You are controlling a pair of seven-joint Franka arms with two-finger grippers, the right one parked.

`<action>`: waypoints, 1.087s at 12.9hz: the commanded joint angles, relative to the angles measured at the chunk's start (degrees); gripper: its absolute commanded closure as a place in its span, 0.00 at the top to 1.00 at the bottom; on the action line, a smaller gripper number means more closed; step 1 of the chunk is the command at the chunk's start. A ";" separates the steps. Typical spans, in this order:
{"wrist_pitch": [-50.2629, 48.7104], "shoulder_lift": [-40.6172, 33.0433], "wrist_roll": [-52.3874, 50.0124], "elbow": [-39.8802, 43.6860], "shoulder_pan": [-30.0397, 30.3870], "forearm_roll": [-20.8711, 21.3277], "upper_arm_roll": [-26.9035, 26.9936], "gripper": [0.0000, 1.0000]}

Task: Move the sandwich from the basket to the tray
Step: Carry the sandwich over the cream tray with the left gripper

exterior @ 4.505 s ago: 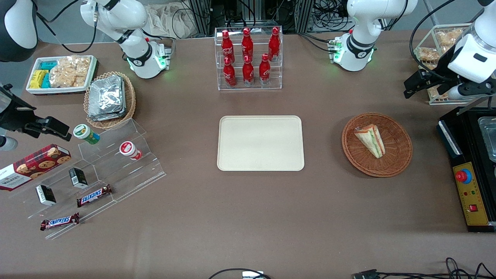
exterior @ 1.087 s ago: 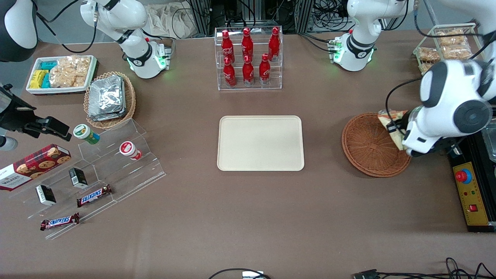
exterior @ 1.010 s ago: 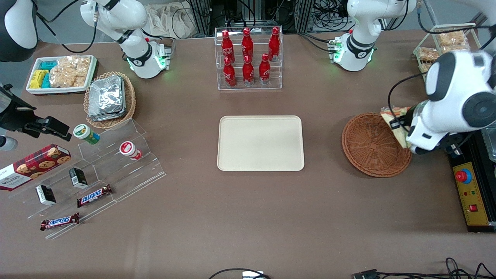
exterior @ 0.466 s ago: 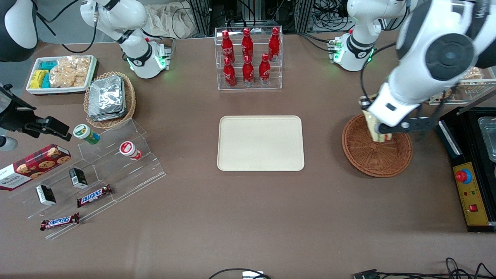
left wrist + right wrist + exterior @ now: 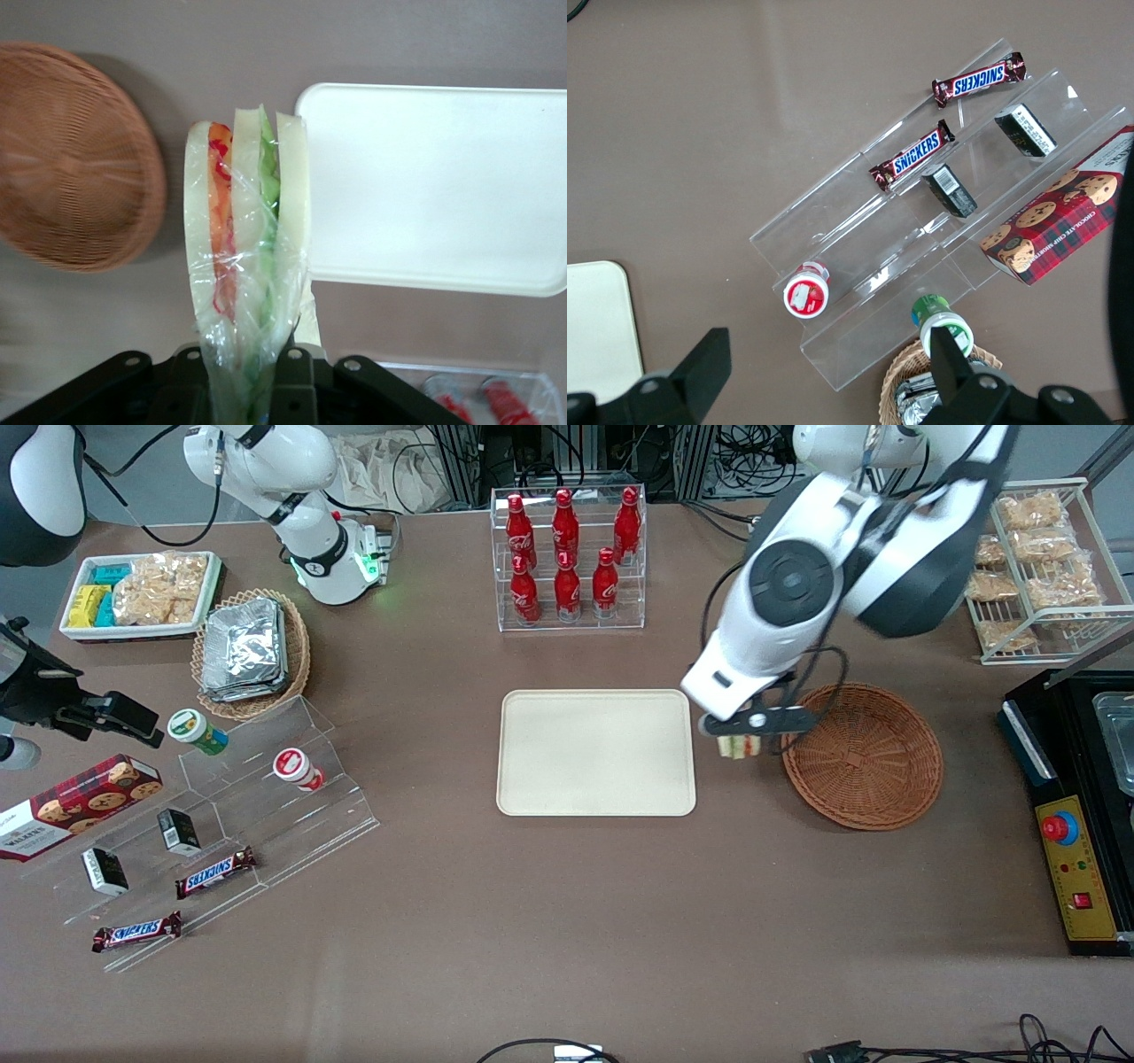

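My left gripper is shut on the sandwich, a clear-wrapped wedge with white bread and green and red-orange filling. It hangs in the air over the bare table strip between the round brown wicker basket and the cream tray. In the front view only the sandwich's lower end shows under the gripper. The wrist view shows the sandwich standing out from between the black fingers, with the basket and the tray on either side of it. The basket holds nothing.
A clear rack of red bottles stands farther from the front camera than the tray. A wire rack of snack packets and a black control box sit at the working arm's end. A foil-packet basket and an acrylic snack stand lie toward the parked arm's end.
The sandwich has been lifted out of the basket and carried sideways toward the tray. The left arm swung from over the basket to the gap beside the tray.
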 commanded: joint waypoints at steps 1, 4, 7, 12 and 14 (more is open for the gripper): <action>11.54 2.15 -2.91 -7.99 -0.60 0.13 -0.30 0.00; 27.29 7.48 -1.60 -14.26 0.10 1.18 -0.21 0.00; 32.07 11.46 -1.59 -14.79 -0.34 3.20 -0.12 0.00; 32.86 13.92 -0.54 -16.55 -0.60 3.29 -0.21 0.00; 33.04 15.51 3.40 -17.42 -0.34 3.29 -0.21 0.00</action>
